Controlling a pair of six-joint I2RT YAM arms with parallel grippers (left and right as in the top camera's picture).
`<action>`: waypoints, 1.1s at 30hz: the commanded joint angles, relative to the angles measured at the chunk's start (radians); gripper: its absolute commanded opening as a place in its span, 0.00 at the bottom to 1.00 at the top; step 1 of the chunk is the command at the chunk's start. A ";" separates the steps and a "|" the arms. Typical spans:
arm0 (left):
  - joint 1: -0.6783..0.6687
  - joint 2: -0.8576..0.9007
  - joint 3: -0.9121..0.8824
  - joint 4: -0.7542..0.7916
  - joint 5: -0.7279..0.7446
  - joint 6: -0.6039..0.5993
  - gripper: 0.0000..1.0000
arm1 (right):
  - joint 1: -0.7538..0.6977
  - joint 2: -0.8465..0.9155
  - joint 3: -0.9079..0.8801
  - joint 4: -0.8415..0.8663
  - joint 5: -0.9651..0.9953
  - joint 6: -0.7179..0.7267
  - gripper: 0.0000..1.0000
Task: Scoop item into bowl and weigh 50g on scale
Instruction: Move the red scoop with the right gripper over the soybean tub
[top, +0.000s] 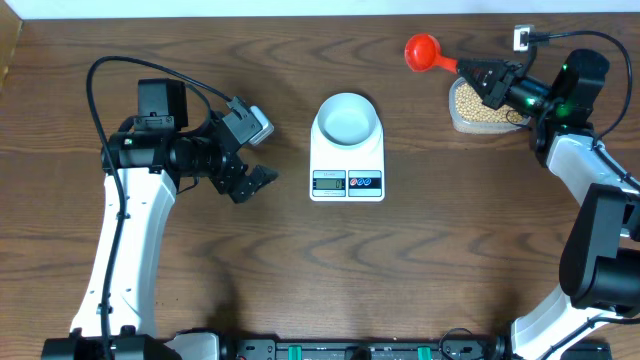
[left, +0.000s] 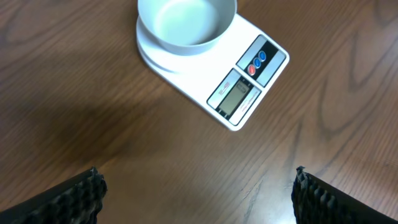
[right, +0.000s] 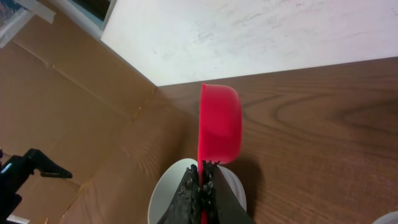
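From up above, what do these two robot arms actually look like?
Both the left arm and right arm mix white shells with black joints, trailing looping black cables. A green light glows on the right one. The gripper fingers are black with a ridged, bumpy texture.

scale (top: 330, 160) display unreadable, bowl (left: 205, 40) cut by top edge, scoop (right: 221, 127) handle hidden in right pincer (right: 203, 179)

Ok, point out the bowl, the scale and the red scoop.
bowl (top: 347, 117), overhead view, bare inner floor.
scale (left: 236, 98), left wrist view, its display.
red scoop (top: 422, 51), overhead view, its cup.
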 joint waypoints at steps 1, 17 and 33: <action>0.000 -0.001 0.018 -0.010 0.061 0.016 0.98 | 0.014 -0.003 0.013 0.003 0.011 -0.022 0.01; 0.000 -0.027 0.018 -0.006 0.063 0.017 0.98 | 0.040 -0.003 0.013 0.011 0.036 -0.038 0.01; 0.000 -0.045 0.018 -0.006 0.054 0.017 0.98 | 0.039 -0.039 0.013 -0.248 0.041 -0.256 0.02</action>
